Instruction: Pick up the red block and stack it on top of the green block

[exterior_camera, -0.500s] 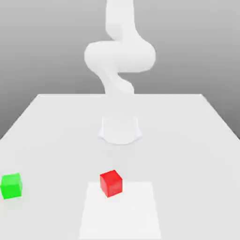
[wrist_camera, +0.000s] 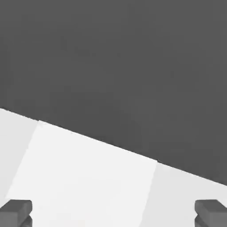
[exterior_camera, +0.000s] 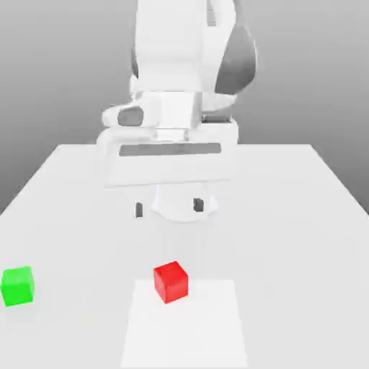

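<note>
In the exterior view you are looking at a white table (exterior_camera: 303, 216) under a plain grey backdrop, with a paler square patch (exterior_camera: 185, 328). The matte red block (exterior_camera: 171, 281) is sitting at that patch's far edge, the green block (exterior_camera: 17, 285) well apart toward the exterior view's left. The gripper (exterior_camera: 169, 208) is hanging above, fingers spread wide, gripping nothing. In the hand view, you are seeing both fingertips (wrist_camera: 16, 212), only the left one over the patch.
</note>
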